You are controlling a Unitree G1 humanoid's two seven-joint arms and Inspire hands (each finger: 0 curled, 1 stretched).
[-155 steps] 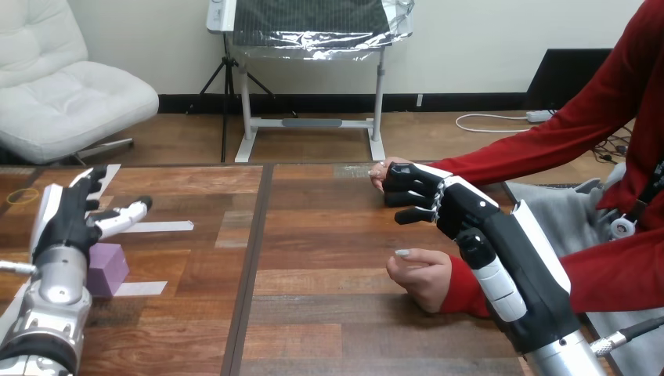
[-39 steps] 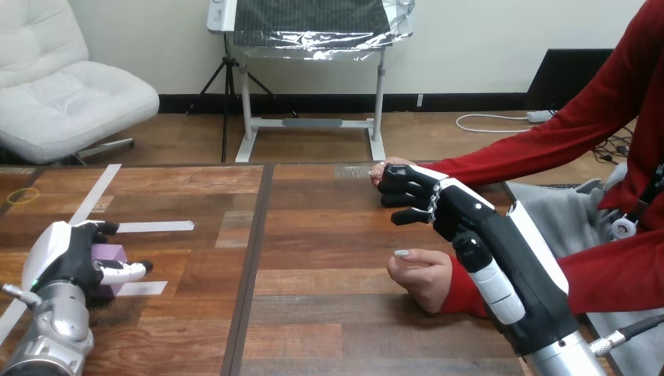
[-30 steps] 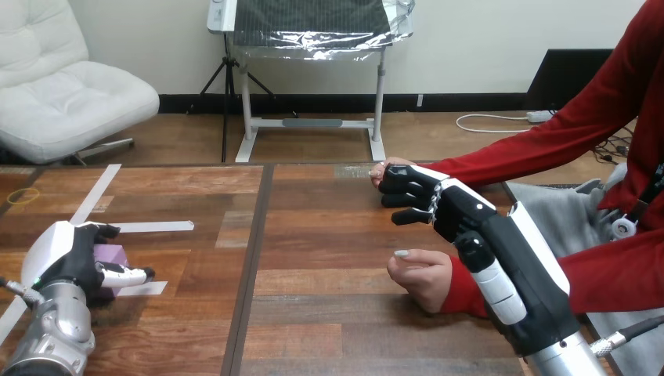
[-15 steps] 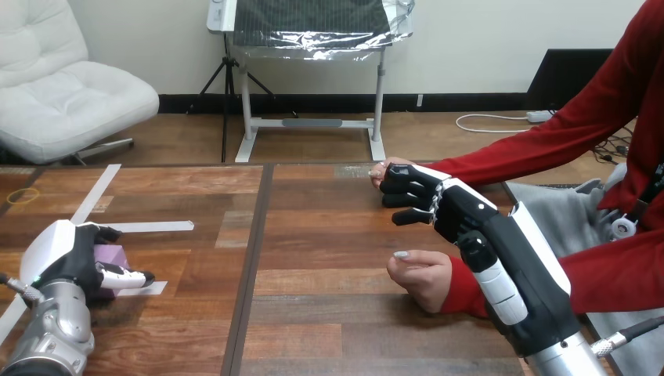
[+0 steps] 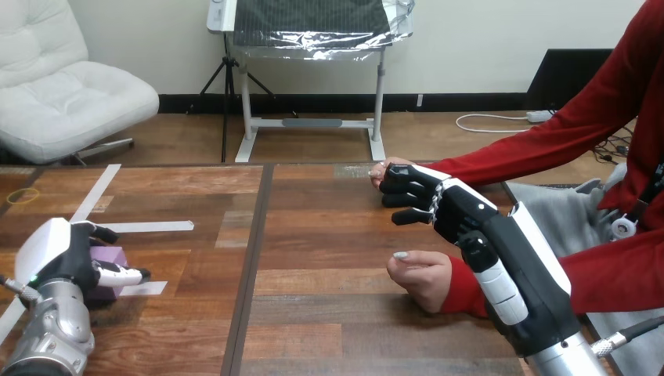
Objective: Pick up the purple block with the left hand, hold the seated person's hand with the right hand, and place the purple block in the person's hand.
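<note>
The purple block [image 5: 113,257] rests on the table at the near left, mostly covered by my left hand [image 5: 56,254]. That hand lies over the block with fingers curled round its far side and the thumb against its near side. My right hand [image 5: 456,208] reaches across the right half of the table. Its fingers are held in the air in front of the person's hand [image 5: 380,168] at the far middle, of which only the fingertips show. The person's other hand [image 5: 423,276] rests as a loose fist on the table, just left of my right forearm.
White tape strips [image 5: 155,226] lie on the table's left half, one more [image 5: 146,288] just beside the block. A small yellow ring [image 5: 16,196] sits at the far left edge. A dark seam [image 5: 252,266] runs down the table.
My left hand has come down from above onto the purple block and curled round it; over the last second it has shifted slightly left. My right hand and the person's hands have stayed still.
</note>
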